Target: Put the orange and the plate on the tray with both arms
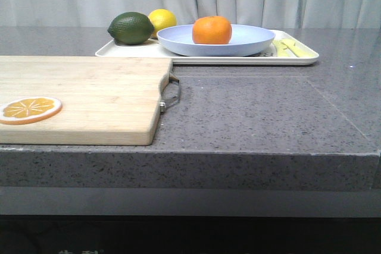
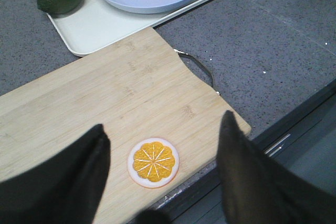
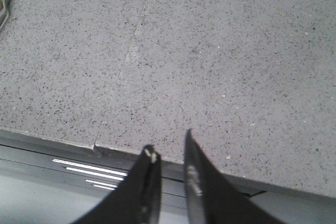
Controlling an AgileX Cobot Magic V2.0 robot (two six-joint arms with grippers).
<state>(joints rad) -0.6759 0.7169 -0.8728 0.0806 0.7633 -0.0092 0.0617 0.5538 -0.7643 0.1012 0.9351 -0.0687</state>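
Orange (image 1: pixel 212 30): resting inside the plate (image 1: pixel 250 44), roughly centred. Plate: seated on the tray (image 1: pixel 196 59) at the far side of the grey counter (image 1: pixel 250 117). Tray also carries a dark green avocado (image 1: pixel 131 28) and a yellow lemon (image 1: pixel 163 19) at its left end. Wooden cutting board (image 1: pixel 89 96), near left, bears a flat orange slice (image 1: pixel 28 109), no part of the job. Left gripper (image 2: pixel 163 182): spread wide, empty, poised above the slice. Right gripper (image 3: pixel 167 166): fingers nearly together, nothing between them, at the counter's near edge. Assessment: both placements appear complete; seemingly nothing left but to park the arms.
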